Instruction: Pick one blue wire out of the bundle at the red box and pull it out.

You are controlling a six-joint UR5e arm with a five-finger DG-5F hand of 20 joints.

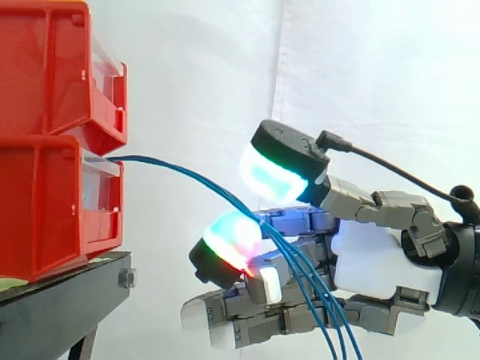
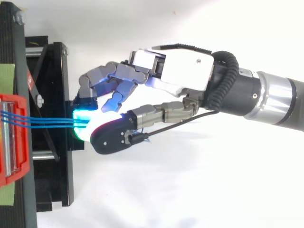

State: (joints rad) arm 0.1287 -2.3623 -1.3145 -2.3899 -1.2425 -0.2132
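Observation:
Several thin blue wires leave the front of the lower red bin and arc right and down across my hand. They pass between the thumb pad above and a curled finger's pad, which glows green and red, below. The loose ends hang past the palm to the bottom edge. In the top view the wires run from the red bin straight into the open pinch of the hand. No single wire is held yet.
A second red bin is stacked on the lower one. Both rest on a black stand whose frame lies under the fingertips. The arm comes in from the right, before a white curtain.

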